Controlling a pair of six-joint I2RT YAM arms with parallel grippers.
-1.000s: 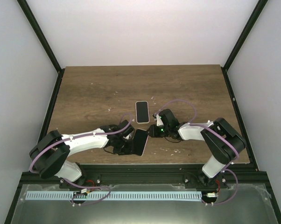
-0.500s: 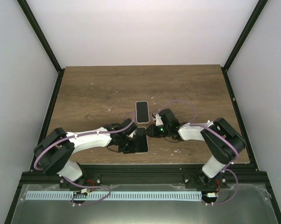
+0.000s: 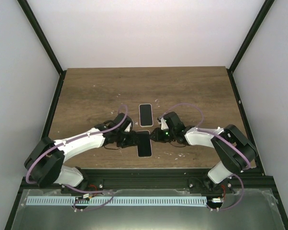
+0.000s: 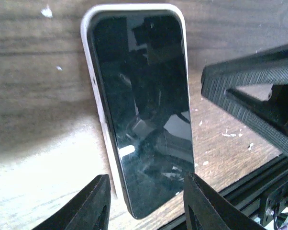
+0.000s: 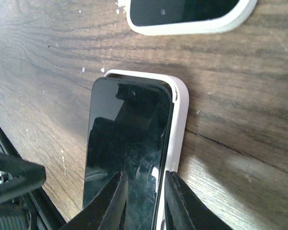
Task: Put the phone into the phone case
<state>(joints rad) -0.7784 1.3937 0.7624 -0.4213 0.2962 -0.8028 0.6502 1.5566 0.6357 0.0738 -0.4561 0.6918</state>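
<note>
The glossy black phone [image 3: 144, 143] lies flat on the table near the front, inside a cream phone case whose rim [image 4: 94, 96] shows along one long side and the far end. In the right wrist view the phone [image 5: 127, 139] overhangs the case [image 5: 177, 129] on the left. My left gripper [image 3: 130, 139] is open; its fingertips [image 4: 98, 182] flank the phone's near end [image 4: 144, 110] without touching it. My right gripper [image 3: 156, 135] has its fingers close together astride the case's rim and the phone's edge [image 5: 144, 175].
A second cream case with a dark face [image 3: 145, 115] lies just behind the phone, also in the right wrist view [image 5: 187, 14]. The right gripper's black finger [image 4: 259, 96] sits beside the phone. The table's front edge and black rail [image 3: 149, 170] are close.
The left arm brought the tilted phone over and laid it flat in the case, then let go and rose a little. The right gripper stayed put.
</note>
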